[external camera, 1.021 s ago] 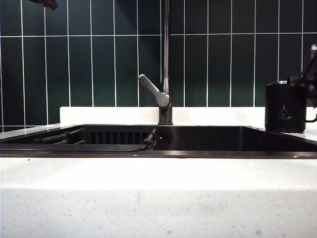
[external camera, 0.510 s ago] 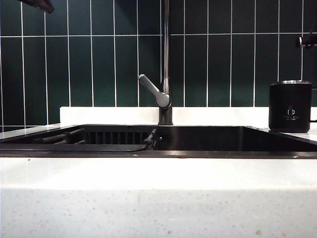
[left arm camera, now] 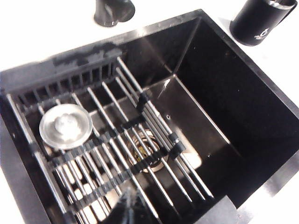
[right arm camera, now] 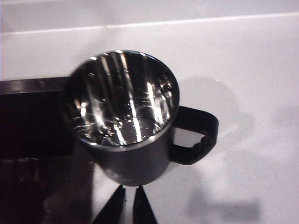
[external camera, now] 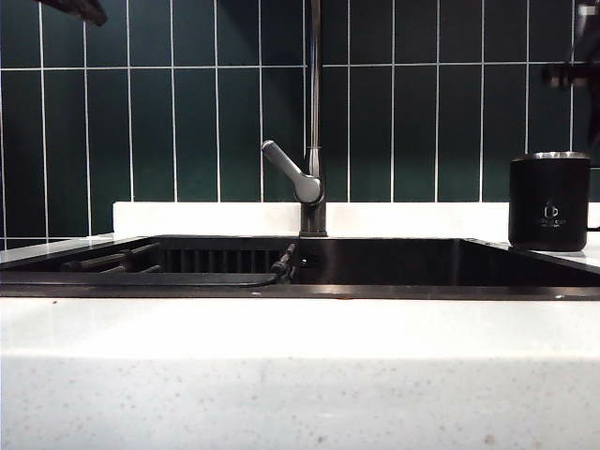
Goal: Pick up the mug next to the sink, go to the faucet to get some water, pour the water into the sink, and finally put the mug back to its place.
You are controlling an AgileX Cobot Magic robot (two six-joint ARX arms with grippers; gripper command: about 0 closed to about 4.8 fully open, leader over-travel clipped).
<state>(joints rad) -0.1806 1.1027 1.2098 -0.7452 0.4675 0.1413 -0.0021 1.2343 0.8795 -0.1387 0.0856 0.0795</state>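
The black mug (external camera: 549,202) stands upright on the white countertop at the right of the sink (external camera: 422,258). In the right wrist view the mug (right arm camera: 126,116) shows its shiny steel inside, handle pointing away from the basin. My right gripper (right arm camera: 128,198) hovers above and just in front of it, jaws open by a narrow gap with nothing between them. In the exterior view it is a dark blur (external camera: 572,73) high above the mug. My left gripper (left arm camera: 130,205) is shut and empty over the sink's rack (left arm camera: 117,140). The faucet (external camera: 315,94) rises behind the sink. Water drops show inside the mug.
The grey lever (external camera: 291,171) slants left from the faucet's base. A round steel drain lid (left arm camera: 65,126) lies on the slatted rack. The left arm's tip (external camera: 75,9) shows at the exterior view's top left. White speckled counter (external camera: 300,375) runs along the front.
My right gripper has let go of the mug, risen above it and drawn its jaws nearly together. The mug now stands free on the counter. The left arm has kept still.
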